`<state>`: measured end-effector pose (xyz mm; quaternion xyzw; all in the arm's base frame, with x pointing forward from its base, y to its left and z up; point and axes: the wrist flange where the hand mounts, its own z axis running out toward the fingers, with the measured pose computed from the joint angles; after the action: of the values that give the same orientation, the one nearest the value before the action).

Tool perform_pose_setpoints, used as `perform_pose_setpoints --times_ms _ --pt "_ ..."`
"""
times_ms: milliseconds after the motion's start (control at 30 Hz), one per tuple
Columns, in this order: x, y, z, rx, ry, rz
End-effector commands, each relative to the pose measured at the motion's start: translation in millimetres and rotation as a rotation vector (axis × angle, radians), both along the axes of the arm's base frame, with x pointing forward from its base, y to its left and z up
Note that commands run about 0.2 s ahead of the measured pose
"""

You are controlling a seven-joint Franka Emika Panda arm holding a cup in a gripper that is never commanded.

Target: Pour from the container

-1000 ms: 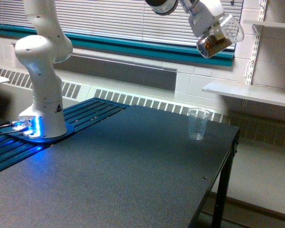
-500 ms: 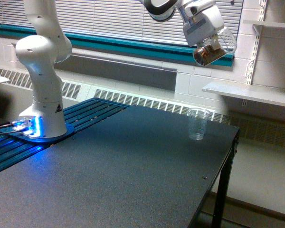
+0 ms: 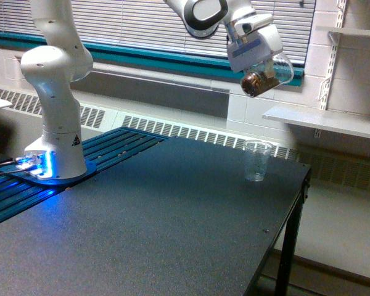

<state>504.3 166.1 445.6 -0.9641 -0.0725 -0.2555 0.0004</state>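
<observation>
On your table (image 3: 172, 234), the plastic cup (image 3: 257, 161) stands upright near the far edge, toward the exterior view's right, with the arm's base (image 3: 54, 154) at the far corner on the exterior view's left. High above the cup you see the gripper (image 3: 262, 68) clenched on the jar (image 3: 266, 75), which is tipped sideways and holds something brown.

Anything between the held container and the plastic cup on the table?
Nothing visible. The container, tilted in the gripper with brown contents showing, hangs high over the plastic cup. Only open air lies between them, and the table around the cup is bare.
</observation>
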Motion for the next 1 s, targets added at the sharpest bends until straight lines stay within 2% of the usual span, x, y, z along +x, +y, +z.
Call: perform_pose_setpoints --times_ms 33,467,1000 --pt "-8.3 16.2 -5.0 -0.026 0.002 0.062" --pt "-12.9 32.3 -33.0 -0.091 0.057 0.114" --pt "-16.3 52.6 -64.3 -0.165 0.127 0.135"
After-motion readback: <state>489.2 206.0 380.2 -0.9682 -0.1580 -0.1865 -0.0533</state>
